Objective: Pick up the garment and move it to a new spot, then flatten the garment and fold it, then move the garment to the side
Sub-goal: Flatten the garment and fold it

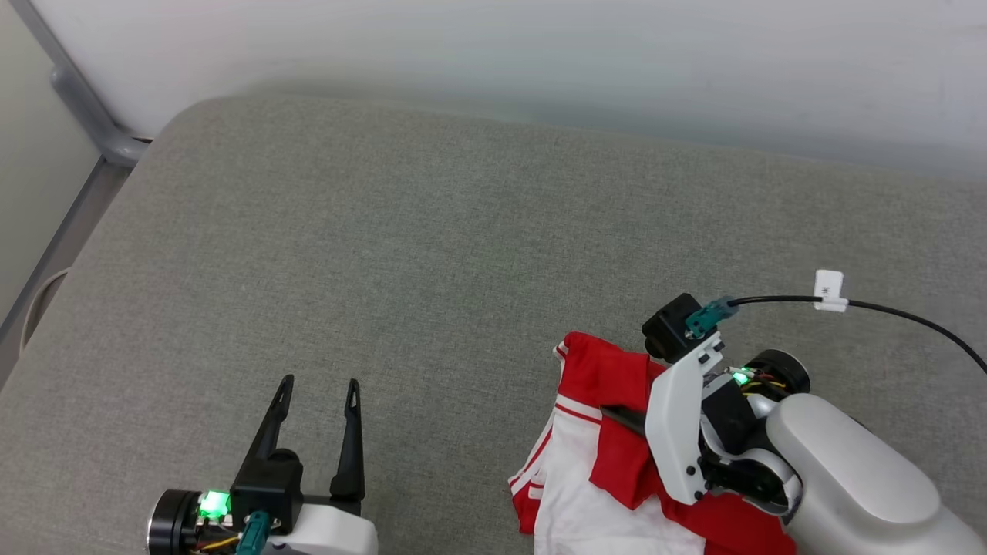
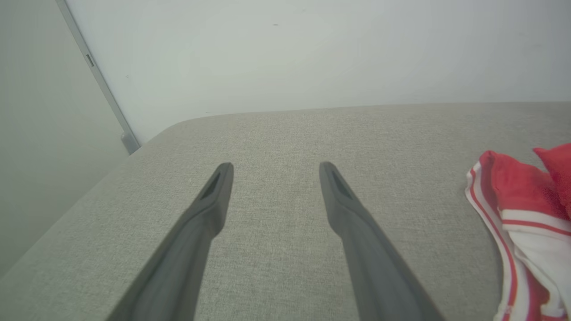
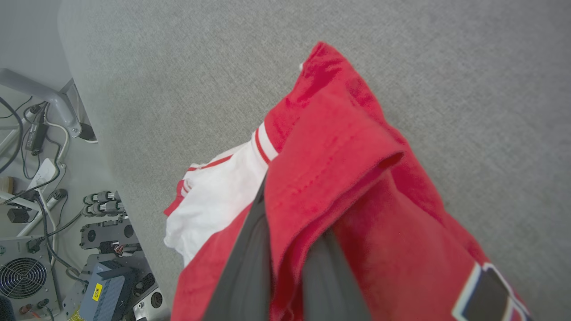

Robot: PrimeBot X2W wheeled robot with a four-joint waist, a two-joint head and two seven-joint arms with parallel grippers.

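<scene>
While my right gripper is pinching a red fold of the garment between nearly closed fingers, I am judging the cloth to be light, soft and limp. It is draping and bunching around the fingers, so a single pinch is likely to leave the rest trailing. For flattening, I am thinking a hem or shoulder seam near the striped trim is offering a firmer edge, ideally taken with both grippers. My left gripper is hanging spread wide and empty over the grey padded surface, with the garment lying well off to its right. The right wrist view is showing me what the head view is not: the doubled red layer wrapping over the fingertips, a corner of black, white-edged print beside them, and electronics gear on the floor past the surface's edge. The left wrist view is showing a striped edge resting on the surface.
</scene>
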